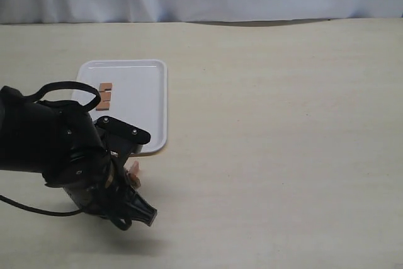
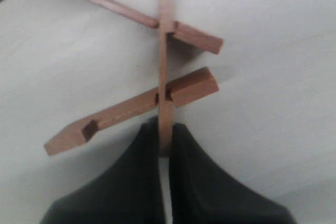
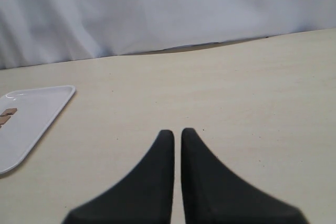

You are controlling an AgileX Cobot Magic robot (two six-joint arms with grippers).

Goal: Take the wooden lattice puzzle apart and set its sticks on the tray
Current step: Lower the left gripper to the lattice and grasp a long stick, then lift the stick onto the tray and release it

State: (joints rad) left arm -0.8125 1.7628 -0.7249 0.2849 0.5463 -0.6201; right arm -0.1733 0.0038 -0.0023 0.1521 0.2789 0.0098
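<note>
**Three Sticks Left, Just Off the Tray's Near Corner**

Clamped tight in the left gripper, the wooden lattice puzzle, down to three sticks. The held stick pinched by one end and running straight out from the fingertips, with two cross sticks locked into its notches. Down at the table top, just beside the near right corner of the tray, where a lone stick already lies flat toward the far left. From the grip, tray up and slightly left in the exterior view, a short carry by the look of it. Nearly shut on nothing, the right gripper, out of the exterior view and well apart from the puzzle; left arm plainly the nearer
</note>
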